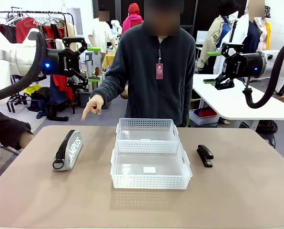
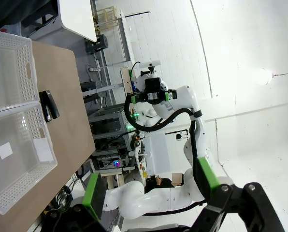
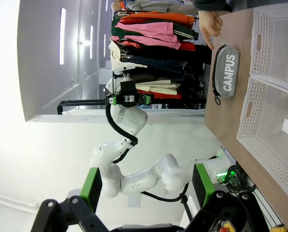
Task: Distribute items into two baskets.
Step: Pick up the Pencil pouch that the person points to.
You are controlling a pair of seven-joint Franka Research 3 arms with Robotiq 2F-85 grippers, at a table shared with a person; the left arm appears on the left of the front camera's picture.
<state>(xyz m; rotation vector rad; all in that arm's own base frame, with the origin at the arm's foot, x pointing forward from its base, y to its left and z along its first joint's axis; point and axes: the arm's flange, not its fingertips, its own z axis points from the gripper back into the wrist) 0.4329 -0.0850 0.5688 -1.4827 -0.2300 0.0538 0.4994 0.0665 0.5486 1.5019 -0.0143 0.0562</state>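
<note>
1. left arm [image 1: 18, 57]: held high over the left side of the desk [image 1: 37, 200], wrist level and aimed toward the middle. the left jaws stand wide open with nothing between them. in the left wrist view the green pads [image 2: 92, 195] sit well apart.
2. right arm [image 1: 275, 62]: held high over the right side, wrist level and aimed toward the middle. the right jaws stand wide open and grip nothing.
3. grey pouch [image 1: 68, 150]: lies flat on the desk, left of the baskets and apart from them. its long axis runs near to far with a slight tilt. the white "campus" lettering faces up and the black strap is at its near end.
4. black stapler [image 1: 205, 155]: lies flat on the desk just beside the right wall of the near basket [image 1: 150, 183], not touching it.
5. far basket [image 1: 147, 125]: stands directly behind the near basket at mid-desk, long sides together. a white label [image 1: 149, 170] lies on the near basket's floor.
6. person's hand [image 1: 93, 106]: hangs above the desk's far edge, beyond the pouch, index finger pointing down, clear of the pouch.
</note>
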